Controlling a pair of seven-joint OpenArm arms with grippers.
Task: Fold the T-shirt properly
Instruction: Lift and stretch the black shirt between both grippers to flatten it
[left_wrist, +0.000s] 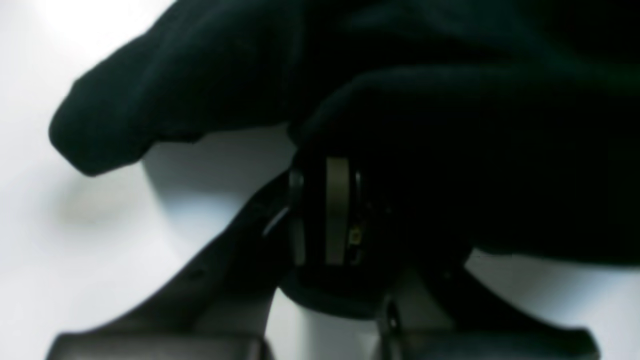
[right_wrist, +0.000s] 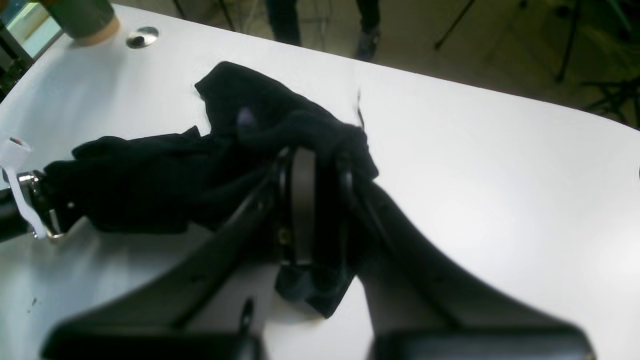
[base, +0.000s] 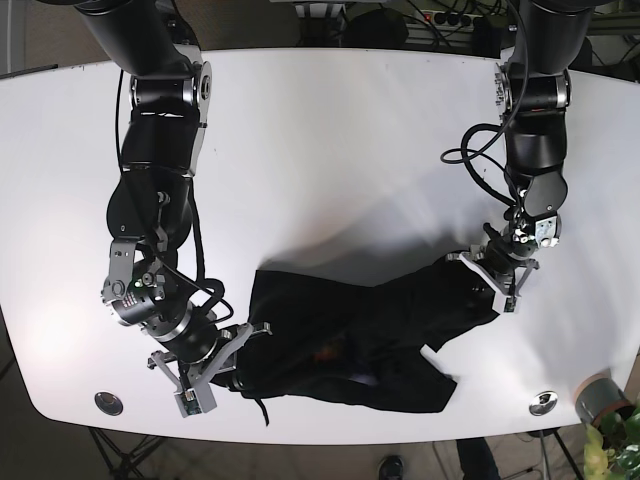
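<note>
At lower left of the base view I see my right gripper (base: 232, 368) clamped on one end of the black T-shirt (base: 350, 340), its jaws closed with cloth bunched between them, as the right wrist view confirms. The shirt lies crumpled across the lower middle of the white table (base: 330, 150), stretched between both arms. At middle right, my left gripper (base: 487, 270) pinches the other end, jaws closed on the fabric.
</note>
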